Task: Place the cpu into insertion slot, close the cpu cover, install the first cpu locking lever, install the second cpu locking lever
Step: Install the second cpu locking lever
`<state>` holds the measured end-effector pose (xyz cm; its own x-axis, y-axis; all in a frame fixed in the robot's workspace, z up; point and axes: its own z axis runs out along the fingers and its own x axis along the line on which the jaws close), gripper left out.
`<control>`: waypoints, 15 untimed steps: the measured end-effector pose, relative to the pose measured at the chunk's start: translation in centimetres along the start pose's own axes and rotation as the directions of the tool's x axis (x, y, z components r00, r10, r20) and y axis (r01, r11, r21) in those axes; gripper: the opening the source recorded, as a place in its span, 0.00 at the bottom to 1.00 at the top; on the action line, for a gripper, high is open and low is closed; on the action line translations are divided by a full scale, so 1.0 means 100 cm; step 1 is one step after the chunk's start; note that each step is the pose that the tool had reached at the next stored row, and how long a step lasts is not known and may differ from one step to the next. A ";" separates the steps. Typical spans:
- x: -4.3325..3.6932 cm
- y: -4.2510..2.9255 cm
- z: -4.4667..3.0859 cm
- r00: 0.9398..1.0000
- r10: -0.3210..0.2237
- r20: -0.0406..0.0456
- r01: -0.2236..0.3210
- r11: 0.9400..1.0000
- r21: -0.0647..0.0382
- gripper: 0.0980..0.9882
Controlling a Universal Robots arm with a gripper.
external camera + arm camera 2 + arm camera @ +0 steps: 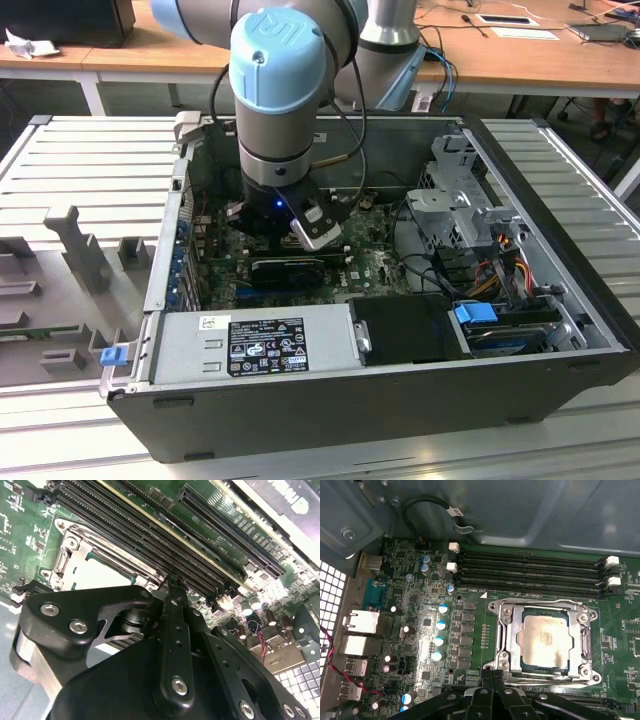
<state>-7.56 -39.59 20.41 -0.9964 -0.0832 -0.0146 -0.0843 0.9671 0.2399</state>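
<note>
The cpu lies flat in the insertion slot on the green motherboard. Its pale face shows through the window of the cpu cover, which lies down over it. A thin metal rod runs along the socket edge nearest my fingers. My gripper is shut, its tips just off that edge near one corner, with nothing visibly between them. In the second wrist view the gripper points at the board beside the socket, and a strip of the cpu shows. The arm's wrist hangs over the open case.
Several black memory slots run alongside the socket. Blue-topped capacitors stand on its other side. The grey case wall and a black cable lie beyond. A power supply, black expansion card and drive cage crowd the case.
</note>
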 end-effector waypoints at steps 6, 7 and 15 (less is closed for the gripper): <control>0.0001 -0.0012 0.0048 1.000 0.000 0.002 0.001 1.000 -0.022 0.01; 0.0001 -0.0014 0.0057 1.000 -0.001 0.002 0.001 1.000 -0.025 0.01; -0.0001 0.0003 -0.0014 1.000 -0.001 0.003 0.001 1.000 -0.031 0.01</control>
<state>-7.55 -39.59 20.56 -0.9964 -0.0835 -0.0173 -0.0850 0.9590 0.2702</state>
